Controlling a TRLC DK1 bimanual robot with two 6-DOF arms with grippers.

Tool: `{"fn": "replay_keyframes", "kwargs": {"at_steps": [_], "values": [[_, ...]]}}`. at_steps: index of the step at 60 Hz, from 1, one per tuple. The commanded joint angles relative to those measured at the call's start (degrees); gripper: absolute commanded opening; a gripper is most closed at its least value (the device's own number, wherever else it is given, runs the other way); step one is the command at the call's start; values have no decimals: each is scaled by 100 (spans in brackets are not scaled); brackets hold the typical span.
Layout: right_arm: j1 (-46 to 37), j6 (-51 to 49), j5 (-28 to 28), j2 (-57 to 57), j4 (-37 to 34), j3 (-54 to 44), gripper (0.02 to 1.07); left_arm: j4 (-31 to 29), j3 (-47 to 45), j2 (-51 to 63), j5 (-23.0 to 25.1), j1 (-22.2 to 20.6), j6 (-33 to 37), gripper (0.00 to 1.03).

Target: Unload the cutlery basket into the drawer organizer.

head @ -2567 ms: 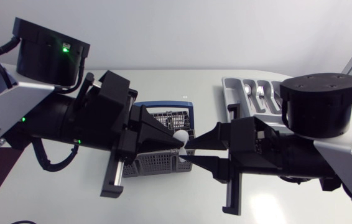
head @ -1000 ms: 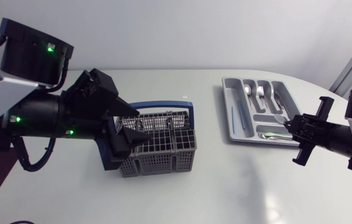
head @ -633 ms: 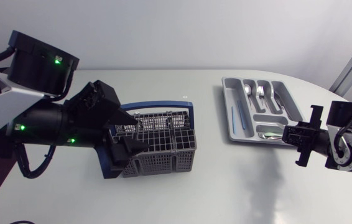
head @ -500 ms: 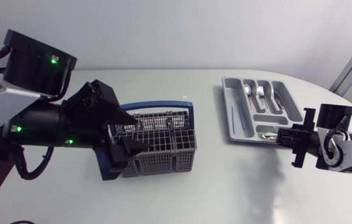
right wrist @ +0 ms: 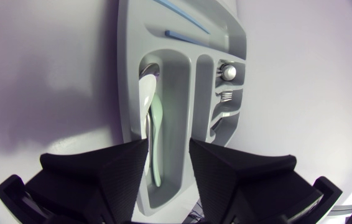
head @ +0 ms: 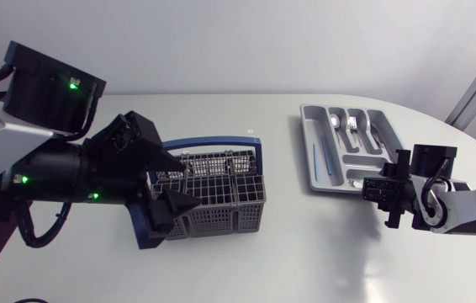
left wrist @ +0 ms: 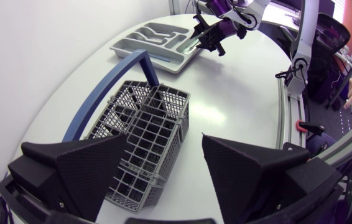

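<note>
Now your cutlery basket (head: 221, 189) sits below the left gripper (left wrist: 163, 167), whose fingers stand wide apart. Well apart from it, the drawer organizer (head: 309, 160) lies under your right gripper (right wrist: 166, 155), fingers narrowly parted over a pale spoon (right wrist: 152, 112) lying in a long compartment.

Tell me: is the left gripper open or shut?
Open. In the left wrist view the left gripper has its two fingers far apart, with nothing held between them; the basket lies below.
</note>
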Motion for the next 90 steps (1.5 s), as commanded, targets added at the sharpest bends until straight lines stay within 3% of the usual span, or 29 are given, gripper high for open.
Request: {"fn": "replay_keyframes", "kwargs": {"at_steps": [1,12,15,23,38,41,49,64,90], "values": [[-9,44,-15,-217,-176,-114,69,-91,-129,-94,-37,-53,-85,99],[70,870,-410,-1386,-1336,62,72,-320,-181,-129,-222,0,-23,99],[202,1239,-560,-1711,-1863,168,72,-399,-225,-138,-301,18,38,99],[677,2109,-902,-2397,-2487,238,71,-408,-471,-182,-512,79,100,99],[1696,3902,-1896,-3170,-3700,554,52,-451,-981,-234,-547,501,504,93],[1960,4218,-2001,-3232,-3771,581,45,-451,-1104,-234,-547,633,627,93],[2637,4878,-2221,-3206,-3797,633,9,-399,-1429,-164,-538,932,899,93],[3832,5642,-2221,-2661,-3349,554,8,269,-1755,478,-538,1301,1049,93],[4078,5932,-2221,-1966,-2786,923,8,726,-1561,899,-538,1371,1049,93]]}}
